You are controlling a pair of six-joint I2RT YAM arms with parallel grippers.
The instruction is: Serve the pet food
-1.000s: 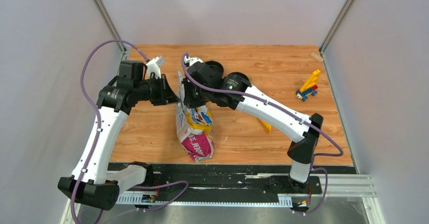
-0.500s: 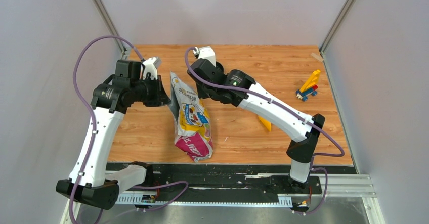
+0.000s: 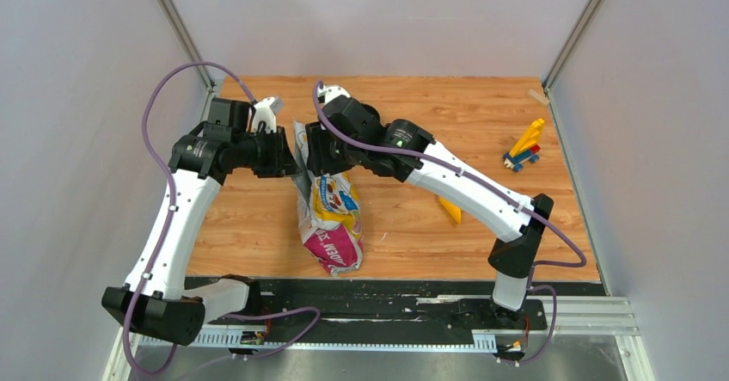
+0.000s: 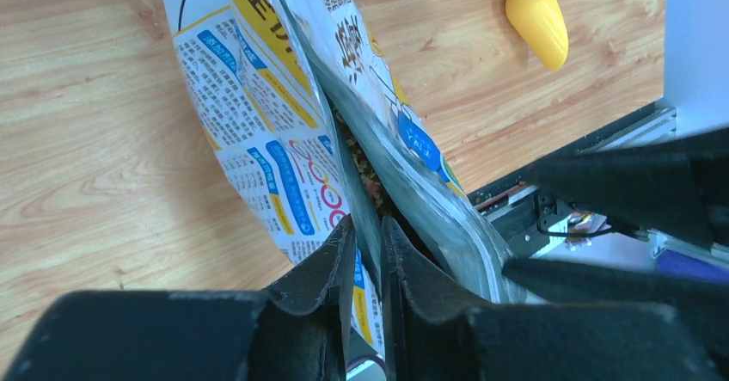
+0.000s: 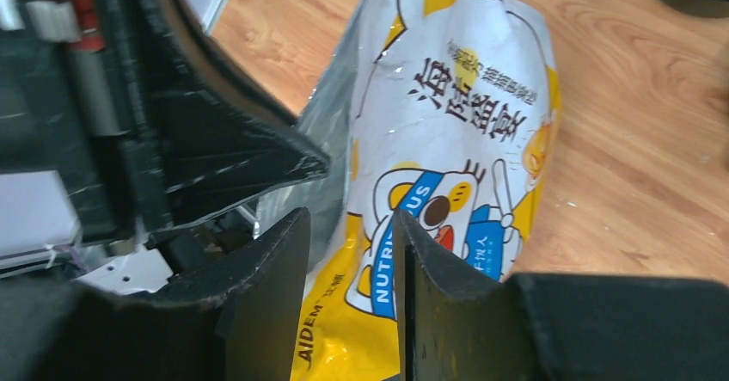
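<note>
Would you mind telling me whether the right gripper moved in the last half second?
Yes: judged against the table, the right gripper has moved only a little, staying near the top of the bag.

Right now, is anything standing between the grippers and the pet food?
Yes, the bag. The pet food lies inside it, visible only through the narrow slit at its mouth. The left gripper stands slightly open around one wall of that mouth; the right gripper stands open around the other wall.
</note>
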